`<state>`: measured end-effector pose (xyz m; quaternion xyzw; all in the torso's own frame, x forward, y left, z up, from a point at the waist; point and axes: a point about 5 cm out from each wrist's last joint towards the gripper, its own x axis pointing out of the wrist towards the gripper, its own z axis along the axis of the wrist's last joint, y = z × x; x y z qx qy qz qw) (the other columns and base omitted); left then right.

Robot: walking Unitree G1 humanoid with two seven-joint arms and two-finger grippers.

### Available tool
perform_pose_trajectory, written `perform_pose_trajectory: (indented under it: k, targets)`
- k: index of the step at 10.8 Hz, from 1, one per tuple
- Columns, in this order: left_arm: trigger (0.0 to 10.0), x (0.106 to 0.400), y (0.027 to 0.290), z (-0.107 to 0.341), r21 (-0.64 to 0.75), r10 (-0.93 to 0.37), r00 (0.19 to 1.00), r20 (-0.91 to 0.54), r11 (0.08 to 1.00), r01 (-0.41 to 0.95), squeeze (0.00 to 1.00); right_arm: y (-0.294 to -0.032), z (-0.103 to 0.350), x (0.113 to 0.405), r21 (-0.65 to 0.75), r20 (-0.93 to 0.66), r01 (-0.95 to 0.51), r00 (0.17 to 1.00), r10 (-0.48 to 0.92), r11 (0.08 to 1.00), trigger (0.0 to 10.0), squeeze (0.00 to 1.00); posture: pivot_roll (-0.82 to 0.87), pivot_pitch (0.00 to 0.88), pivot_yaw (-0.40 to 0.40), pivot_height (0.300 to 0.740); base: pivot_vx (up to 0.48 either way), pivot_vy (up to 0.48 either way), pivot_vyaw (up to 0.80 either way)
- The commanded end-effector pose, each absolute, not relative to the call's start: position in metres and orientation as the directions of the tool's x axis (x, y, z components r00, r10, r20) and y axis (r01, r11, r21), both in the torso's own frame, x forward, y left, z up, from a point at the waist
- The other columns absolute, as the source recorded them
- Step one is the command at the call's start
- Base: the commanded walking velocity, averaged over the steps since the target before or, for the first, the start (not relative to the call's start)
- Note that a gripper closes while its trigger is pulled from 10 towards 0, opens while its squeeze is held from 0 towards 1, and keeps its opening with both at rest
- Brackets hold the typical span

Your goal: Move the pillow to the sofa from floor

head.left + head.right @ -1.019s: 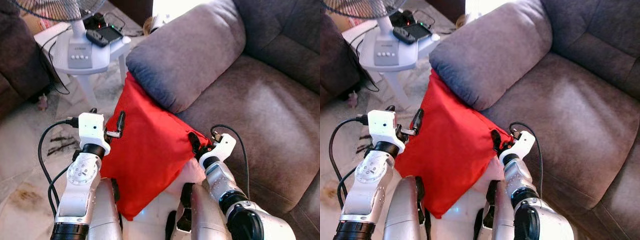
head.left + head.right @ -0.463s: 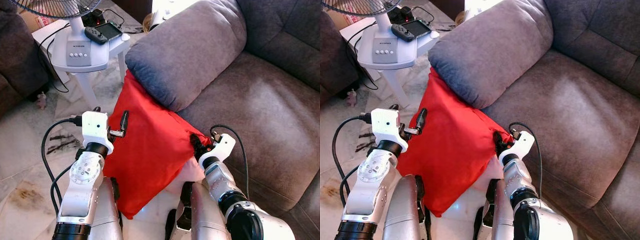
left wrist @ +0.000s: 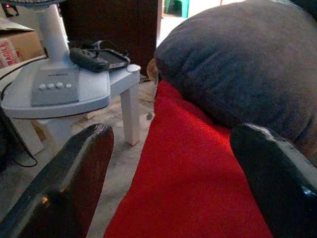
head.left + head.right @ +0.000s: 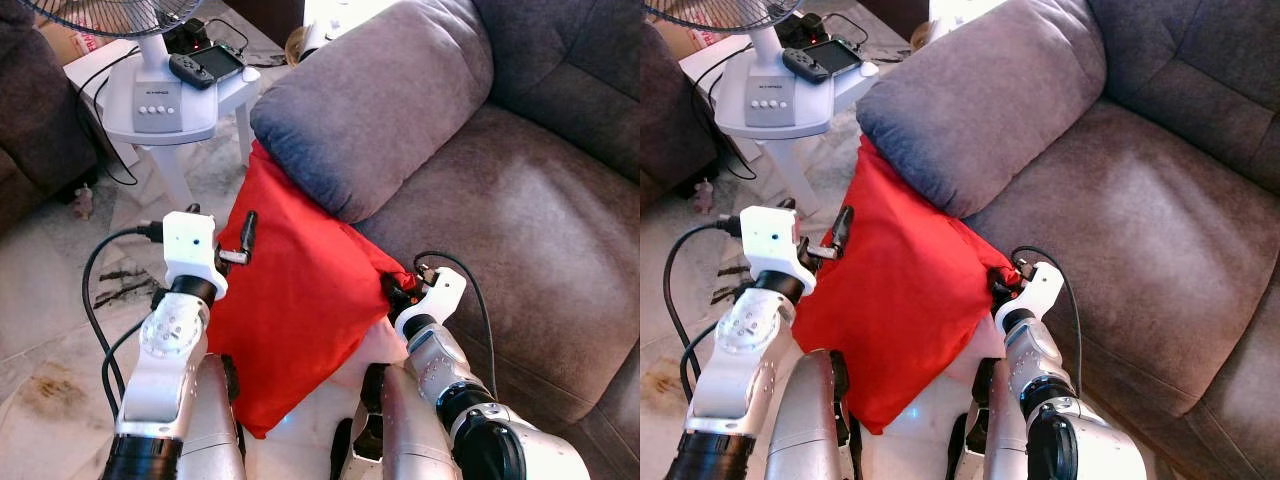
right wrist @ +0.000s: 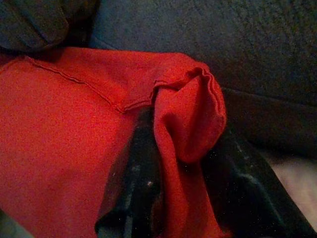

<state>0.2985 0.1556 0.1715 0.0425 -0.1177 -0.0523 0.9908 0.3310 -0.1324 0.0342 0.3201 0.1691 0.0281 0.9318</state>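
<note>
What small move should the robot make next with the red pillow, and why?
Probably close the left hand on the red pillow: its fingers stand open around the pillow's edge, while the right hand already pinches a corner. The pillow leans against the sofa, not on the seat.

You have one red pillow [image 4: 290, 310] at centre frame and one grey cushion [image 4: 375, 100] above it. One brown sofa [image 4: 540, 220] fills the right side. At upper left you see one white side table [image 4: 235, 95], one fan [image 4: 150, 60] and one game controller [image 4: 205, 68]. Two grippers: left [image 4: 245, 240], right [image 4: 395, 290].
</note>
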Motion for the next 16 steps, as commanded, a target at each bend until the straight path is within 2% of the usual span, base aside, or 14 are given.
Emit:
perform_pose_trajectory:
  k: [1, 7, 8, 9, 10, 11, 12, 16]
  targets:
    - [10.0, 0.3, 0.157, 0.166, 0.07, -0.1, 0.972, 0.215, 0.994, 0.087, 0.0, -0.136, 0.023, 0.323, 0.604, -0.348, 0.092, 0.924, 0.157, 0.792, 0.0, 0.0, 0.17, 0.249, -0.145, 0.579, 0.0, 0.0, 0.0]
    - [10.0, 0.319, 0.166, 0.168, 0.039, -0.069, 0.972, 0.223, 0.997, 0.061, 0.0, -0.134, 0.033, 0.331, 0.595, -0.333, 0.077, 0.929, 0.158, 0.8, 0.0, 0.0, 0.18, 0.16, -0.136, 0.579, 0.0, 0.0, 0.0]
    - [10.0, 0.32, 0.169, 0.159, 0.046, -0.067, 0.979, 0.194, 0.997, 0.059, 0.0, -0.134, 0.033, 0.332, 0.552, -0.342, 0.062, 0.927, 0.157, 0.832, 0.0, 0.0, 0.18, 0.137, -0.129, 0.579, 0.0, 0.0, 0.0]
    - [10.0, 0.321, 0.173, 0.136, 0.044, -0.071, 0.992, 0.103, 0.997, 0.067, 0.0, -0.134, 0.031, 0.331, 0.484, -0.371, 0.053, 0.917, 0.149, 0.874, 10.0, 0.0, 0.18, 0.109, -0.122, 0.579, 0.0, 0.0, 0.0]
    - [10.0, 0.318, 0.18, 0.103, 0.027, -0.052, 0.999, -0.012, 0.998, 0.052, 0.0, -0.135, 0.03, 0.329, 0.458, -0.37, 0.033, 0.916, 0.157, 0.888, 10.0, 0.0, 0.17, 0.078, -0.111, 0.579, 0.0, 0.0, 0.0]
    - [10.0, 0.315, 0.187, 0.092, -0.01, -0.006, 0.999, -0.045, 1.0, 0.005, 0.0, -0.137, 0.029, 0.328, 0.451, -0.369, 0.034, 0.917, 0.152, 0.892, 10.0, 0.0, 0.16, 0.063, -0.105, 0.579, 0.0, 0.0, 0.0]
    - [10.0, 0.316, 0.191, 0.09, -0.044, 0.031, 0.998, -0.047, 0.999, -0.033, 0.0, -0.142, 0.029, 0.328, 0.437, -0.37, 0.049, 0.92, 0.129, 0.898, 10.0, 0.0, 0.14, 0.039, -0.096, 0.579, 0.0, 0.0, 0.0]
    - [10.0, 0.335, 0.185, 0.108, -0.002, -0.021, 0.999, 0.042, 1.0, 0.021, 0.0, -0.15, 0.038, 0.334, 0.441, -0.315, 0.059, 0.945, 0.093, 0.896, 10.0, 0.0, 0.13, 0.0, -0.07, 0.579, 0.0, 0.0, 0.0]
